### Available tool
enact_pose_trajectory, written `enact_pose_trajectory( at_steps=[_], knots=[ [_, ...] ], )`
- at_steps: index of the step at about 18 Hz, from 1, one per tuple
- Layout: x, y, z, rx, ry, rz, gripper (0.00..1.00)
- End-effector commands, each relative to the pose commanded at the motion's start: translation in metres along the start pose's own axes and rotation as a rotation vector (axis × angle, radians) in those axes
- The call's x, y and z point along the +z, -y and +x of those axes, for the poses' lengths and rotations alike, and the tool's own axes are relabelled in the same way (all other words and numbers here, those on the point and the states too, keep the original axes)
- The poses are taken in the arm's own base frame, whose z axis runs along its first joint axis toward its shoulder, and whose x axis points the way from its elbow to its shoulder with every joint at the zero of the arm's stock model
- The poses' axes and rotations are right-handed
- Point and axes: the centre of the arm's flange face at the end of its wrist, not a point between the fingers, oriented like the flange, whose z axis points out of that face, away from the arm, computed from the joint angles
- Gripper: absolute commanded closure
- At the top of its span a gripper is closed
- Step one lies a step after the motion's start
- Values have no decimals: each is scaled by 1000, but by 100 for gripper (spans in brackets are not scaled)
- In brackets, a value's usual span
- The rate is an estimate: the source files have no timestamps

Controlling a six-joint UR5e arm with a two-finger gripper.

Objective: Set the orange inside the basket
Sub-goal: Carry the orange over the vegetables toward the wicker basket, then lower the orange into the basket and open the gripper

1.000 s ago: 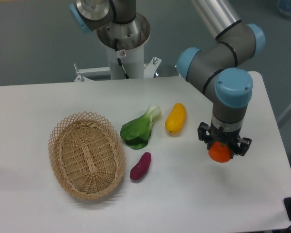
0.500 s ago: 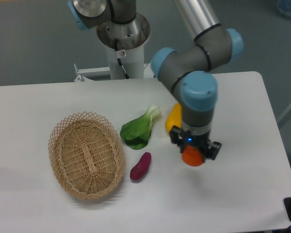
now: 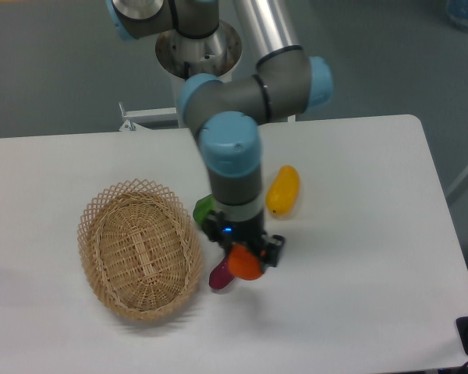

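My gripper (image 3: pixel 244 259) is shut on the orange (image 3: pixel 246 265), a small round bright-orange fruit, and holds it above the table. It hangs just right of the basket (image 3: pixel 140 249), a large oval tan wicker basket on the left of the table, which holds nothing that shows. The orange is over the purple vegetable and partly hides it.
A purple vegetable (image 3: pixel 219 276) lies under the gripper, next to the basket's right rim. A green leafy vegetable (image 3: pixel 202 209) is mostly hidden behind the arm. An elongated yellow-orange fruit (image 3: pixel 283 189) lies to the right. The robot base (image 3: pixel 196 47) stands at the back.
The gripper has carried the orange leftward across the table, from the right side to just right of the basket, now partly covering the purple vegetable.
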Motion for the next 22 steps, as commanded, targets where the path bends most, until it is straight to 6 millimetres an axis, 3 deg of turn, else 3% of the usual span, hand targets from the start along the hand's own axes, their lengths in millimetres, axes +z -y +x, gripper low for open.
enact_pose_trajectory(
  at_steps=[8,10,12,14,15,17,22],
  knots=[
    [31,30,118,145,-64,-34,35],
    [42,36,130,160,-65,-30,33],
    [60,40,155,185,-83,-44,31],
    [65,35,162,191,-93,-56,24],
    [63,35,162,194,-94,-53,13],
    [62,34,162,203,-93,-52,3],
    [63,24,175,199,-107,-64,0]
  ],
)
